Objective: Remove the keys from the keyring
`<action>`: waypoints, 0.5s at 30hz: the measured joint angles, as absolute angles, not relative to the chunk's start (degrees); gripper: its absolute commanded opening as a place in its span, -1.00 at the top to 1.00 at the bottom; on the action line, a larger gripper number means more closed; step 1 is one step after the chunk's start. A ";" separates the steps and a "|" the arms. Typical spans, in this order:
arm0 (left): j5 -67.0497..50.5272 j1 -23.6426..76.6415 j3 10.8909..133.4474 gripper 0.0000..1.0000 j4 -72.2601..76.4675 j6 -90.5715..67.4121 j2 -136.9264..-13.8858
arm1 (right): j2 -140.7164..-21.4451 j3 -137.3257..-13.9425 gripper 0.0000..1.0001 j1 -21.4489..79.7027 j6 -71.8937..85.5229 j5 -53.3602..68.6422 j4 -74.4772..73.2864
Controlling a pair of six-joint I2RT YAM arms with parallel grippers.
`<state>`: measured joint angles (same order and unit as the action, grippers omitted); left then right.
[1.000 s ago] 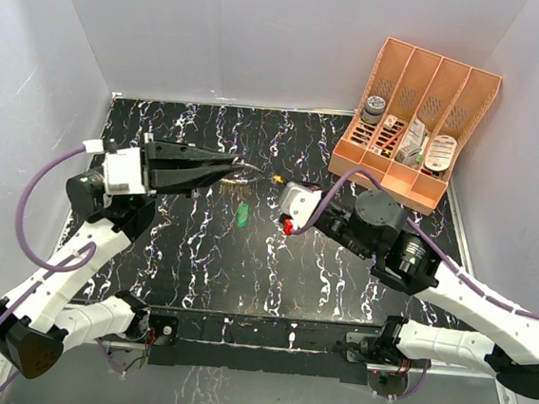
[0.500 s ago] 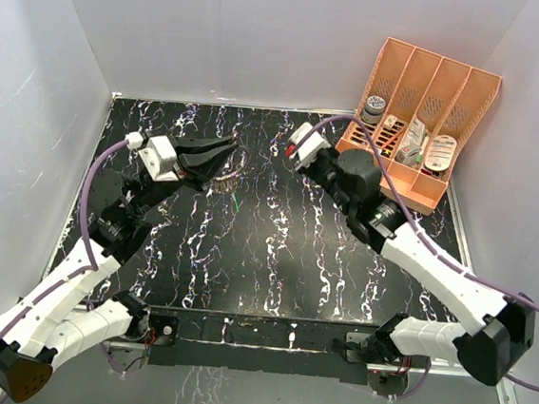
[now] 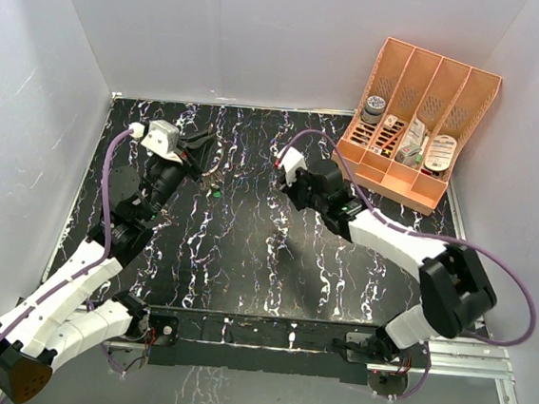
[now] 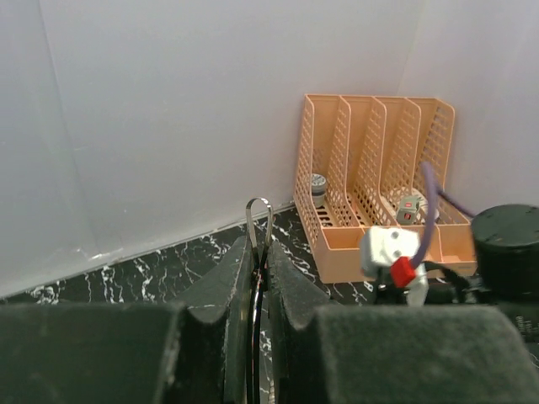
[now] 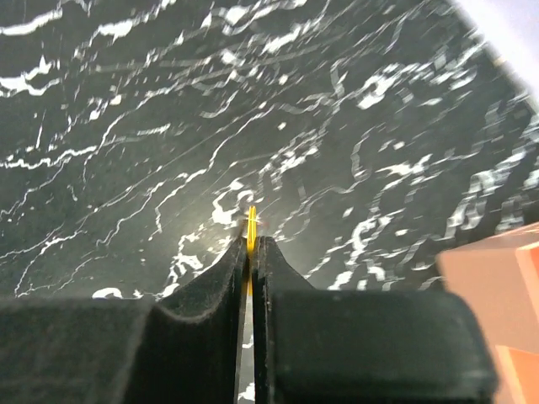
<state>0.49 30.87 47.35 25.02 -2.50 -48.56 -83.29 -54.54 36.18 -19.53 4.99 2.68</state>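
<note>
My left gripper (image 3: 209, 150) is shut on the keyring (image 4: 259, 220). The thin silver loop stands edge-on between the jaws and pokes out past the fingertips (image 4: 282, 265). My right gripper (image 3: 289, 177) is shut on the yellow-orange key (image 5: 251, 225), whose thin edge shows between the closed jaws above the black marbled table (image 5: 126, 126). The two grippers are well apart. The green key (image 3: 215, 193) shows just below the left gripper. I cannot tell whether it hangs from the ring or lies on the table.
An orange slotted organizer (image 3: 416, 121) with small items stands at the back right, and also shows in the left wrist view (image 4: 370, 194). White walls close off the back and both sides.
The grippers have drawn apart: the left one pulled back and left with the keyring, and the right one moved lower holding the yellow-orange key. The green key shifted left with the left gripper.
</note>
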 measured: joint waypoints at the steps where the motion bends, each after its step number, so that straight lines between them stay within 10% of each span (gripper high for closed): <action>1: 1.06 30.87 46.89 1.00 25.02 -2.81 -48.42 | -84.77 -54.24 0.90 36.01 -18.63 5.54 2.92; 9: 1.85 30.87 45.58 1.00 24.36 -3.75 -48.03 | -94.24 -51.03 0.81 32.69 -10.81 9.63 5.06; 15: 1.06 30.87 45.58 1.00 24.36 -3.84 -47.88 | -94.26 -50.74 0.26 32.51 -8.62 11.62 6.70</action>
<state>1.06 30.87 45.58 24.36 -3.84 -47.88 -94.26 -50.74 32.51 -8.62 11.62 6.70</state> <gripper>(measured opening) 0.083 0.296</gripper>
